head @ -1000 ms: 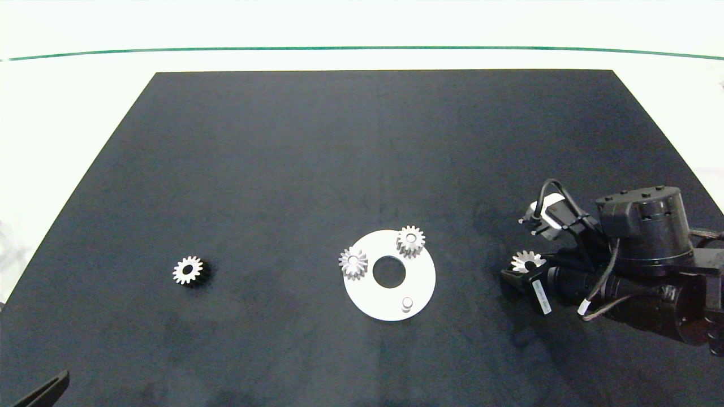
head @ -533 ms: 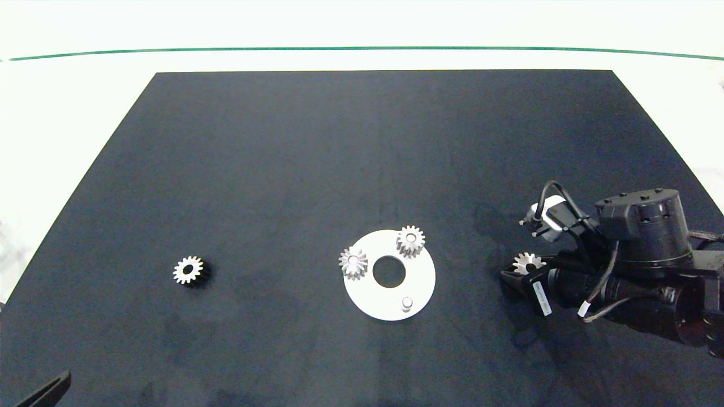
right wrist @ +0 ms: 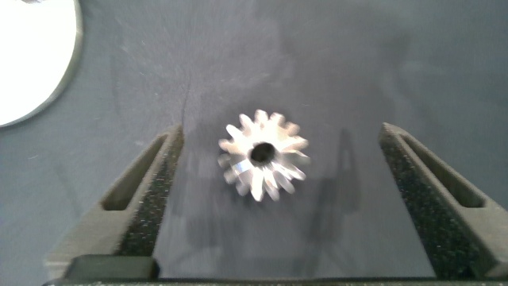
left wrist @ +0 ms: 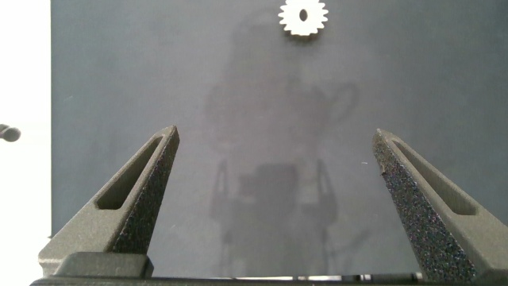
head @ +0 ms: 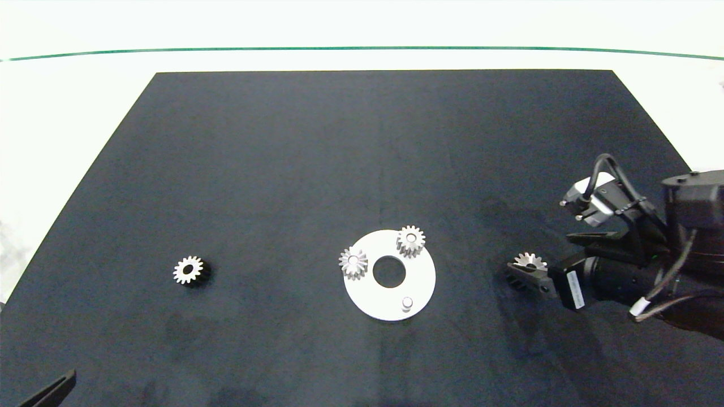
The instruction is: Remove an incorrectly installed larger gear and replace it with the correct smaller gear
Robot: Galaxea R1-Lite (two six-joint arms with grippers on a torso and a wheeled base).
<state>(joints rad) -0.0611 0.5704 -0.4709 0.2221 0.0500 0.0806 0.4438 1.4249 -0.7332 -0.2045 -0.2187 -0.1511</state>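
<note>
Your larger gear is silver, with long pointed teeth splaying out star-like around a round dark bore; it lies flat on the dark mat right of the white disc, well apart from it. Your right claw sits just at it, wide open: in the right wrist view the gear lies between the two fingers with a clear gap on both sides, nothing gripped. The smaller gear has short blunt teeth, a round bore and dark sides, and lies alone on the mat left of the disc, well apart from everything. You also see it in the left wrist view, beyond the left claw, which is wide open and empty, parked at the near left corner of the table. The disc carries a long-toothed gear and a short-toothed one on pegs at its left and far rim, a bare peg at the near rim and a round centre hole. Open mat runs between the smaller gear and the disc, and across the whole far half. The right arm comes in near the mat's right edge.
</note>
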